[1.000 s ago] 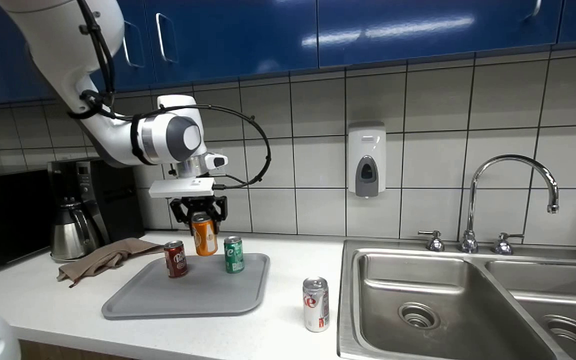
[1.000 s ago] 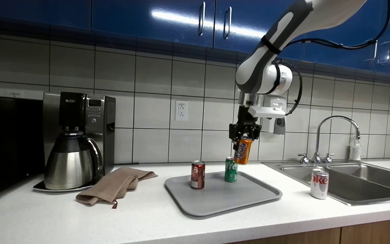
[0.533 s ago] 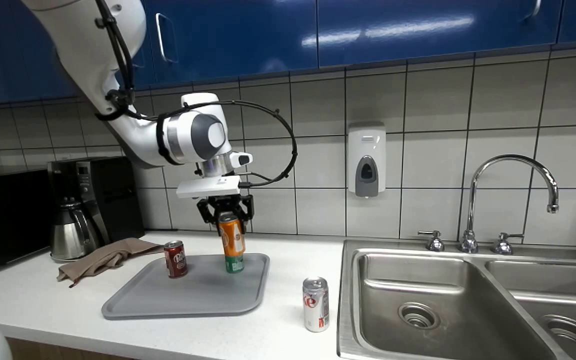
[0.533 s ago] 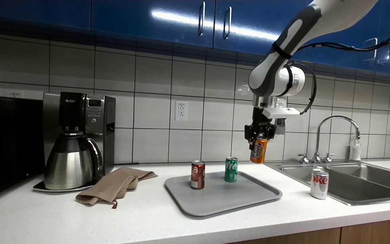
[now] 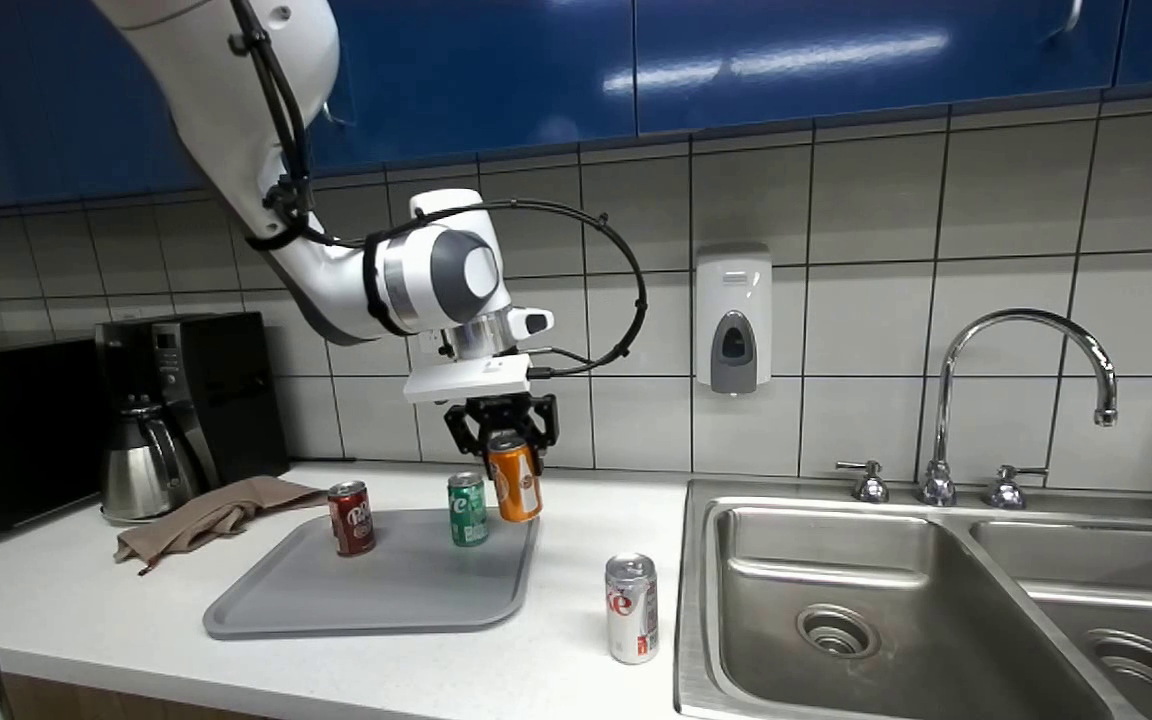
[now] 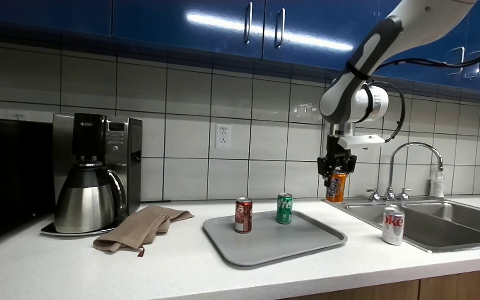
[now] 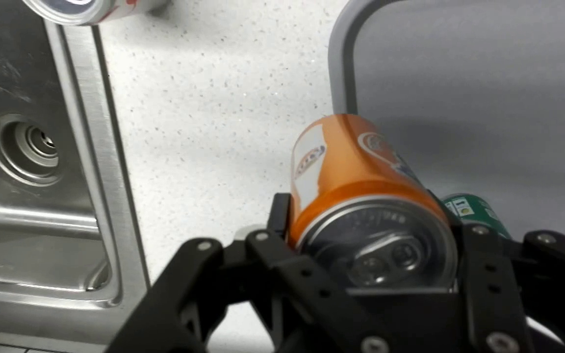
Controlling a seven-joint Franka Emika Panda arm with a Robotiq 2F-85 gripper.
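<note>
My gripper (image 5: 514, 466) is shut on an orange Fanta can (image 6: 336, 189), holding it by its upper end, slightly tilted. In the wrist view the can (image 7: 346, 157) fills the space between the black fingers, its lid facing the camera. It hangs above the counter near the far corner of a grey tray (image 5: 366, 600). On the tray stand a green can (image 6: 284, 208) and a dark red can (image 6: 243, 216). The green can (image 7: 483, 213) is partly hidden behind a finger in the wrist view. A silver Diet Coke can (image 5: 632, 610) stands on the counter by the sink.
A steel double sink (image 5: 696, 600) with a curved faucet (image 5: 1016, 318) lies to the right. Left are a brown cloth (image 6: 144, 227) and a coffee maker (image 6: 119, 158). A soap dispenser (image 5: 733, 310) is on the tiled wall; blue cabinets (image 6: 190, 25) hang above.
My gripper, with the orange can in it, has moved right in both exterior views, passing in front of the green can in one of them. The other cans and the tray have stayed put.
</note>
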